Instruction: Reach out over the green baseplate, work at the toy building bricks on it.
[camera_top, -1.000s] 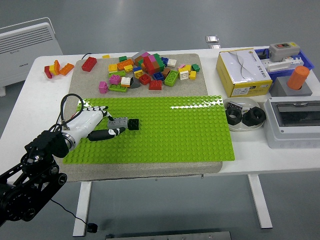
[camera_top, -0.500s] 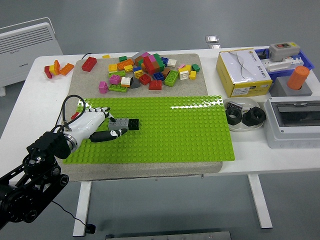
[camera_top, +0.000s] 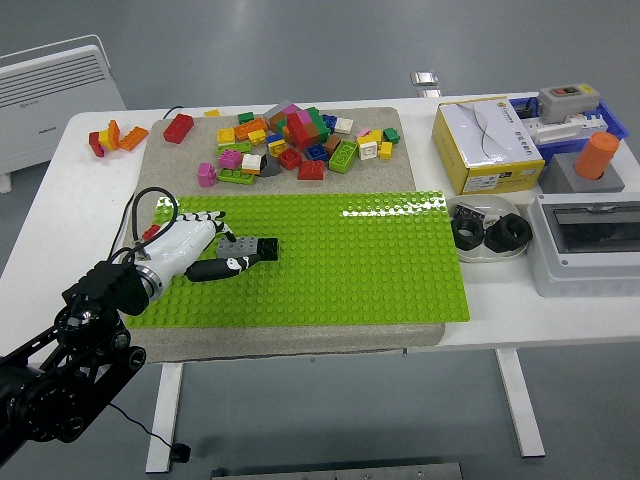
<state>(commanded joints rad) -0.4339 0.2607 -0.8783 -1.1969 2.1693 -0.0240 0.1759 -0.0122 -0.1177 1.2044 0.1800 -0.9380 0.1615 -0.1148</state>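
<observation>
Left hand (camera_top: 205, 250) touches two joined bricks (camera_top: 251, 248) on one green baseplate (camera_top: 360, 260).

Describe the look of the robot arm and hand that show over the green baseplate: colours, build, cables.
Only the left arm shows: black, chunky jointed segments with round bolted housings. Its wrist section is a glossy white shell with a metallic ring, leading to the left hand, which has white fingers banded with black at the joints and a black thumb with a white mark. A thin black cable loops above the wrist.
</observation>
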